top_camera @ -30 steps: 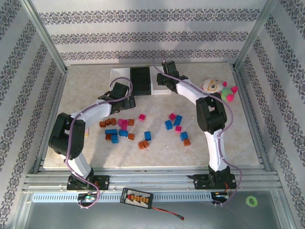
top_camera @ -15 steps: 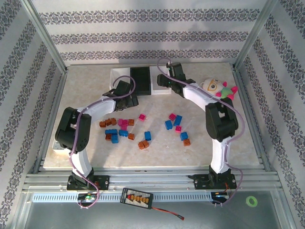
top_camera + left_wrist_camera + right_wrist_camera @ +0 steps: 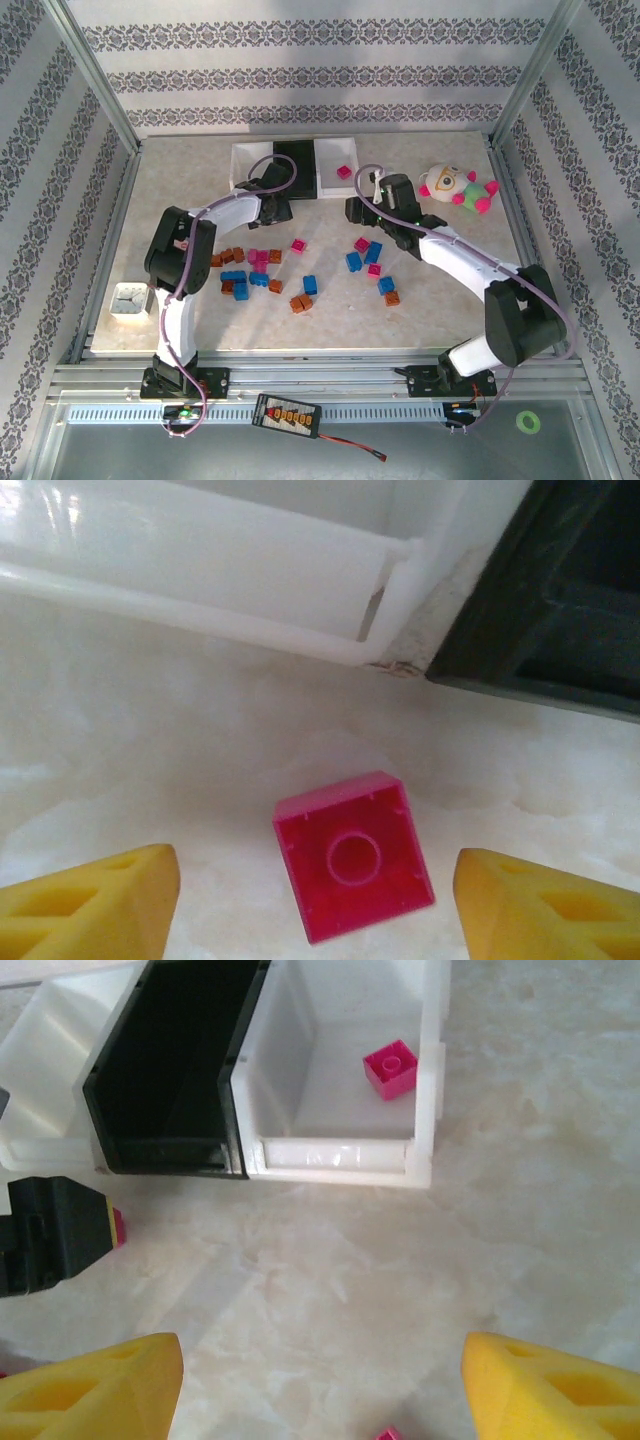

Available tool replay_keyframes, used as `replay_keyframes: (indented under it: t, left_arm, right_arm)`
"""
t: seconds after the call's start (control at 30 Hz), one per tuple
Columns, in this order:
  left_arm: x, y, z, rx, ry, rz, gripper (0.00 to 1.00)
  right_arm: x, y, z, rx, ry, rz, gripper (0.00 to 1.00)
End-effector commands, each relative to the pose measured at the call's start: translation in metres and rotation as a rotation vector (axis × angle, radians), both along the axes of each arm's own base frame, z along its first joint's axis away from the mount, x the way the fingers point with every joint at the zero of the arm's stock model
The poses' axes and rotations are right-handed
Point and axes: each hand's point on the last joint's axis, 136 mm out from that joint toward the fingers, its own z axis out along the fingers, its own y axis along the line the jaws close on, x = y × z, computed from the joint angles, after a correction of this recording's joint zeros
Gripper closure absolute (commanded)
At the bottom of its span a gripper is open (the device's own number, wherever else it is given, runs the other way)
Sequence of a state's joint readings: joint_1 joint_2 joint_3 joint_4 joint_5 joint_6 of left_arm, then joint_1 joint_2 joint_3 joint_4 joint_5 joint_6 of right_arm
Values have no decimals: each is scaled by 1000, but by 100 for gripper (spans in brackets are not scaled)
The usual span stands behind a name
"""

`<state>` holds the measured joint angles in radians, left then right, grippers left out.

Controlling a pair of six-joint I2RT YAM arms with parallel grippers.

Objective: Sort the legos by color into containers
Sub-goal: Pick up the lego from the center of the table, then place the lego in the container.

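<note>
We can read no text, label, brand or number anywhere. The small black box point(image 3: 287, 415) at the near edge carries orange marks, too small for us to make out.

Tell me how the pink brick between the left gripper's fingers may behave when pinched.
The pink brick looks like hard, glossy plastic: probably stiff, perhaps slippery. It lies flat, so it should not roll. Its sides sit askew to the fingers, so it may twist.

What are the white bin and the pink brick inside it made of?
The pink brick looks like hard moulded plastic, smooth, with crisp edges and a round stud. The white bin seems glossy plastic too, judging by its shiny highlights.
</note>
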<state>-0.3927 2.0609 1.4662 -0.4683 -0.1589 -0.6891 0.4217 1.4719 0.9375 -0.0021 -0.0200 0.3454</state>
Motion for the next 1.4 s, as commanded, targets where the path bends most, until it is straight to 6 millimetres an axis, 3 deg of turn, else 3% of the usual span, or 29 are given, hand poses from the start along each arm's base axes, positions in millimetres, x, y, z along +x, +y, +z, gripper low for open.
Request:
replay_keyframes:
  t: [0.0, 0.23, 0.43, 0.63, 0.8, 0.97, 1.07, 1.23, 1.37]
  left_arm:
    - [0, 2, -4, 39, 23, 20, 35]
    - [8, -3, -7, 32, 13, -11, 59]
    - [11, -9, -1, 26, 13, -58, 69]
    - [14, -34, 33, 10, -39, -138, 71]
    - [21, -79, 73, -44, -123, -229, 72]
    - [45, -122, 106, -108, -245, -277, 72]
    - [67, -137, 118, -130, -298, -283, 72]
    - [107, -159, 120, -148, -403, -318, 74]
    - [127, -168, 117, -148, -443, -330, 73]
  right_arm:
    - [-4, 2, 3, 30, -8, 4, 26]
    - [-3, 4, 10, 43, -16, 5, 25]
    - [-5, 1, 19, 46, -36, 1, 25]
    - [-6, -11, 18, 55, -34, -39, 25]
    - [-9, -31, 24, 65, -54, -92, 25]
    - [-12, -47, 27, 68, -58, -120, 25]
    - [-15, -51, 28, 76, -57, -127, 25]
    - [-18, -54, 26, 85, -46, -132, 25]
    - [-19, -55, 26, 91, -46, -134, 24]
